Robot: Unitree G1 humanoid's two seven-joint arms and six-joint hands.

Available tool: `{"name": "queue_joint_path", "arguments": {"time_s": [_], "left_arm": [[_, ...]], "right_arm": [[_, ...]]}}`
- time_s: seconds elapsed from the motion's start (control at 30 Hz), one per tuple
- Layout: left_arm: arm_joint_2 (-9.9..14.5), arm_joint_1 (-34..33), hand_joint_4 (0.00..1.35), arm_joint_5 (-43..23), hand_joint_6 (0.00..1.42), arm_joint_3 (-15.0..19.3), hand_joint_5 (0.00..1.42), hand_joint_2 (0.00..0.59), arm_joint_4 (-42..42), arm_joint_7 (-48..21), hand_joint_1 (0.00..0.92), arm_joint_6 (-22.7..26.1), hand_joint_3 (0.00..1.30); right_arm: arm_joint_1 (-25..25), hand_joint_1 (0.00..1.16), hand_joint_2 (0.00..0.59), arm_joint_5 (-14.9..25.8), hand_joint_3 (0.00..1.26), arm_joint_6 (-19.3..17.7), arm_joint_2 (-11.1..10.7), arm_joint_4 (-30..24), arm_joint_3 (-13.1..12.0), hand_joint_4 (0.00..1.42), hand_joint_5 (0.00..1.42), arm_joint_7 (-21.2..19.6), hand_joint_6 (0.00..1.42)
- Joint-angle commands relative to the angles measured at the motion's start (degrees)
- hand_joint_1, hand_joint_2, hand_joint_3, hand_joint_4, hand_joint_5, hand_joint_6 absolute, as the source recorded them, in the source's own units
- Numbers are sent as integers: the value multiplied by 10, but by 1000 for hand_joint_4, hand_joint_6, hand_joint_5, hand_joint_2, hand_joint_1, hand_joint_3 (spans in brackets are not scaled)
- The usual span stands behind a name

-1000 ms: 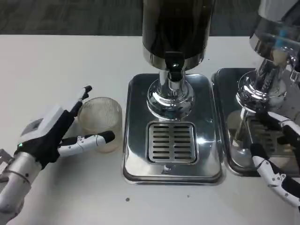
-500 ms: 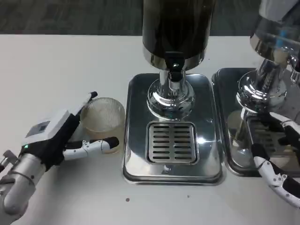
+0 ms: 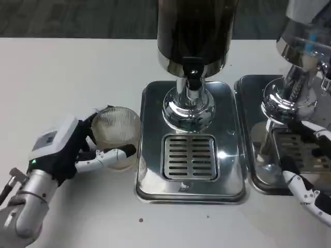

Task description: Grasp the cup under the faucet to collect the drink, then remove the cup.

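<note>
Ribbed clear cup [image 3: 117, 135] in left hand [image 3: 64, 150], beside chrome tray [image 3: 150, 181].

A drinks-serving station set up as a test bench: two chrome beverage dispensers [image 3: 194, 46] with drip trays [image 3: 190, 181] stand on a plain white desk [image 3: 62, 67], grey carpet [image 3: 77, 18] behind.

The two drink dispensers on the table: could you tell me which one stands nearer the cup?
The dark-tank dispenser in the middle, with the grated drip tray. The ribbed clear cup, held by the left hand, sits just beside that tray's left edge; the second dispenser stands far right.
</note>
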Motion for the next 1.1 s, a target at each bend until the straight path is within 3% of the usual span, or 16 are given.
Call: {"name": "queue_joint_path", "arguments": {"time_s": [0.03,0.37,0.87,1.1], "left_arm": [[-14,-3,400,6,919,-14,635,62,6,3,202,-10,240],[-31,-4,381,7,1013,-25,675,74,23,32,225,-15,241],[-40,8,618,11,1209,-27,925,134,26,88,264,3,445],[-39,19,635,0,1208,-20,940,134,26,99,261,-4,467]], "right_arm": [[7,459,370,2,348,0,1,-8,-5,333,356,2,492],[11,467,370,1,358,1,4,-8,-4,332,356,1,492],[17,472,371,9,382,-2,3,-13,-9,344,356,7,492],[16,463,378,12,383,-3,4,-9,-8,359,356,8,492]]}}
